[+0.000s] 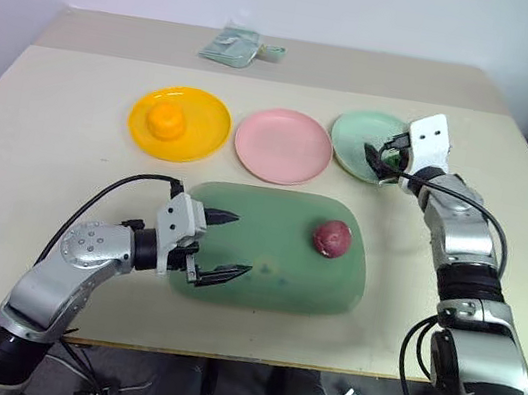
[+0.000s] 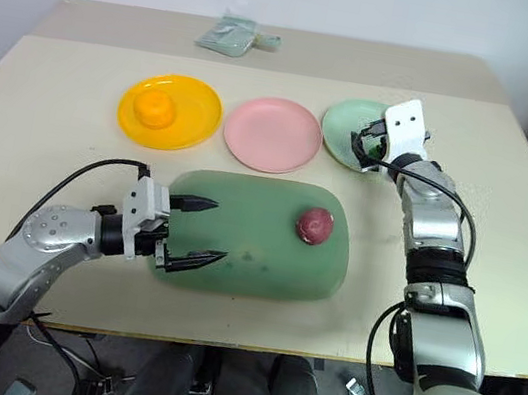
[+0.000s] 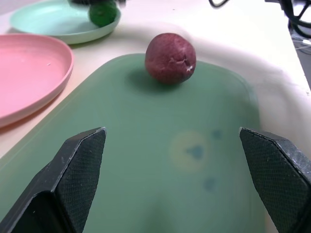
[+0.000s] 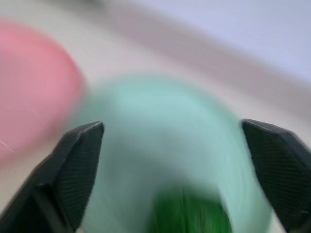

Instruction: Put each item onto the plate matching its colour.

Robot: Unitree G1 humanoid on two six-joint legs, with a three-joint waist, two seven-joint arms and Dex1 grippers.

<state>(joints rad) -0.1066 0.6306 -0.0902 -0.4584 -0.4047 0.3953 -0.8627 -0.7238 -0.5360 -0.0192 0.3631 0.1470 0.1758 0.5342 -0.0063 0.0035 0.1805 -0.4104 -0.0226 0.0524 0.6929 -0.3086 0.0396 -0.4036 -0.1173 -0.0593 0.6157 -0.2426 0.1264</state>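
**Two items on matching plates, red-purple ball on the tray**

We saw three round plates in a row across the far half of the tabletop (image 1: 39,150): the yellow-orange plate (image 1: 206,117) on the left, the pink plate (image 1: 283,147) in the middle and the mint green plate (image 1: 355,137) on the right. The orange-yellow round toy (image 1: 166,121) sat on the yellow-orange plate, a little left of its middle. The pink plate carried nothing.

Nearer to us lay the large translucent green tray (image 1: 261,278), just in front of the pink plate. The dark red-purple ball (image 1: 331,237) rested on the tray, near its far right corner.

Our left pincer (image 1: 220,246) hovered low over the tray's left edge with its two black fingers spread wide and nothing between them; in the left wrist view the ball lay well ahead of the fingertips (image 3: 80,160), apart from them.

Our right pincer (image 1: 380,161) was stretched out to the near right rim of the mint green plate. In the right wrist view its fingers stood wide apart, and the bumpy dark green toy (image 4: 189,213) showed low between them over the plate, apparently free of both. The left wrist view showed that toy (image 3: 103,13) lying on the mint green plate.

A small crumpled pale green packet (image 1: 236,47) lay at the far edge of the tabletop.
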